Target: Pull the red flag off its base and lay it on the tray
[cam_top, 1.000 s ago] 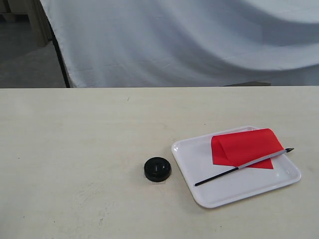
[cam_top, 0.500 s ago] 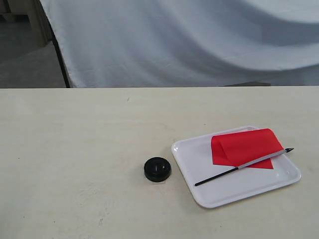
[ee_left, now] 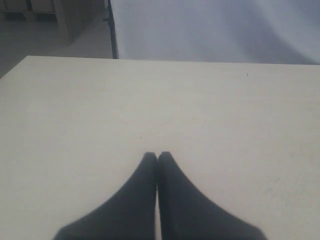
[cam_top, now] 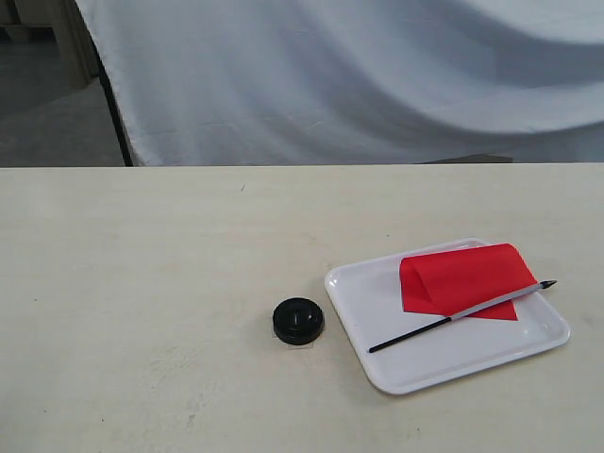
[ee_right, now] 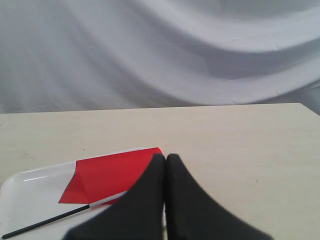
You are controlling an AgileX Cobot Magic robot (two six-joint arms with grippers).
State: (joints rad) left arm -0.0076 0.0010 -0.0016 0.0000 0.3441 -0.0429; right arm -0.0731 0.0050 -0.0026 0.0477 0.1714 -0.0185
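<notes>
The red flag lies flat in the white tray at the right of the table, its black stick pointing toward the front left and its tip over the right rim. The round black base sits alone on the table just left of the tray. Neither arm shows in the exterior view. My right gripper is shut with nothing in it, hovering in front of the red flag and the tray. Over bare table, my left gripper is shut and holds nothing.
A pale wooden table carries everything. White cloth hangs behind its far edge. A dark post stands at the back left.
</notes>
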